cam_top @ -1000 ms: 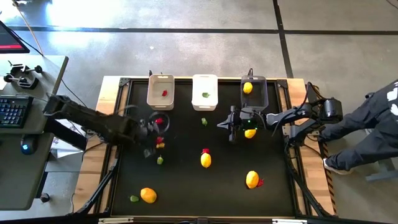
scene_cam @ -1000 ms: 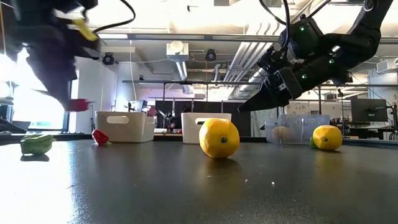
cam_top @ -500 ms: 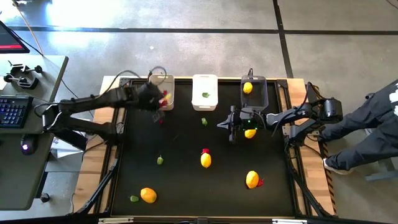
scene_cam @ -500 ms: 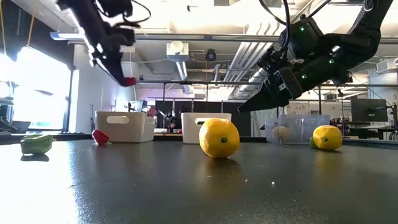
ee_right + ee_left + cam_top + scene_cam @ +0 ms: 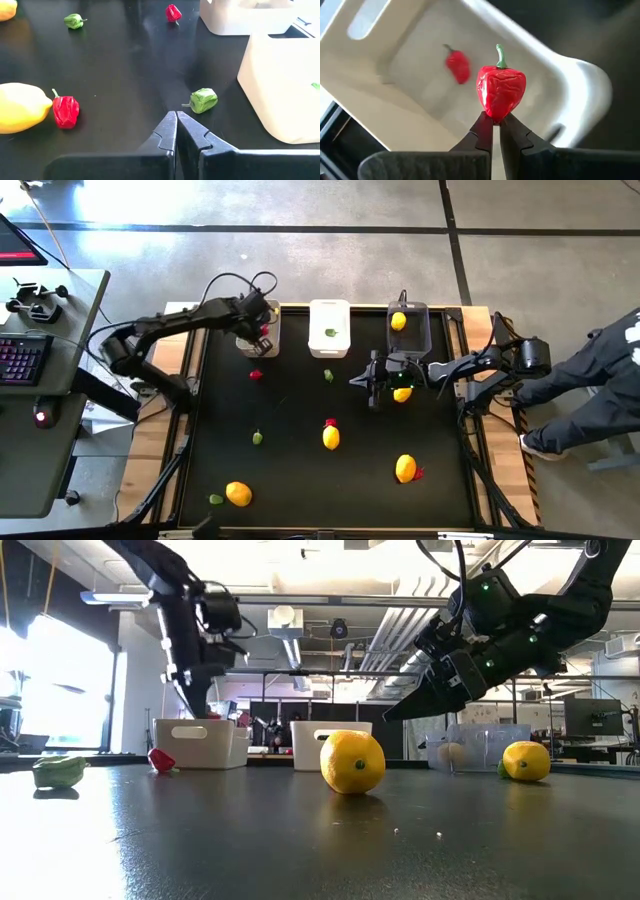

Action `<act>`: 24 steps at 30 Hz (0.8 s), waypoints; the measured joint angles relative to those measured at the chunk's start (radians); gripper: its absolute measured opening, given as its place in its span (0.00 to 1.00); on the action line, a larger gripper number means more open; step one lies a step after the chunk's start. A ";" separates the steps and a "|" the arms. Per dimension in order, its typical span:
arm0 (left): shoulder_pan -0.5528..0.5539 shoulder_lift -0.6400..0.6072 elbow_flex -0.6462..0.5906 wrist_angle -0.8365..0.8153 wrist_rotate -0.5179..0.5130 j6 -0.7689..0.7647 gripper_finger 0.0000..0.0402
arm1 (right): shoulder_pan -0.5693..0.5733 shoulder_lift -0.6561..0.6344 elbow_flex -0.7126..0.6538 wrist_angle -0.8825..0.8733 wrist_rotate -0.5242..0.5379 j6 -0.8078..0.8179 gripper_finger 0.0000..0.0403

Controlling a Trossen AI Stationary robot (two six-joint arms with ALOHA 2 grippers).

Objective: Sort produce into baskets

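My left gripper (image 5: pixel 492 124) hangs over the beige basket (image 5: pixel 257 318) at the table's far left and is shut on a red pepper (image 5: pixel 501 92). A second red pepper (image 5: pixel 457 66) lies on that basket's floor. The white basket (image 5: pixel 329 328) holds a green piece (image 5: pixel 331 333), and the dark grey basket (image 5: pixel 408 325) holds a lemon (image 5: pixel 398 321). My right gripper (image 5: pixel 372 387) hovers shut and empty in front of the grey basket, beside a lemon (image 5: pixel 402 393). My left gripper pinches the red pepper's blunt end (image 5: pixel 494 116), opposite its green stem, between its two fingertips. The fingers come from above, slanting down. The pepper stands out beyond the fingertips, stem away from them, lifted clear above the basket's inside.
Loose on the black table lie a red pepper (image 5: pixel 256 375), green pieces (image 5: pixel 328 376) (image 5: pixel 257 437) (image 5: pixel 216 499), and lemons (image 5: pixel 331 438) (image 5: pixel 405 468) (image 5: pixel 238 494), two of them with red pieces beside them. A person's legs (image 5: pixel 590 385) show past the right edge.
My left gripper has swung from the table's left middle toward the far edge, carrying the red pepper, and now hangs over the beige basket. It has stayed shut on the pepper. My right arm has kept still.
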 joint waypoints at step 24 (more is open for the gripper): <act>0.075 0.105 0.078 0.096 -0.042 0.071 0.27 | 0.000 0.000 0.000 -0.014 0.000 -0.001 0.00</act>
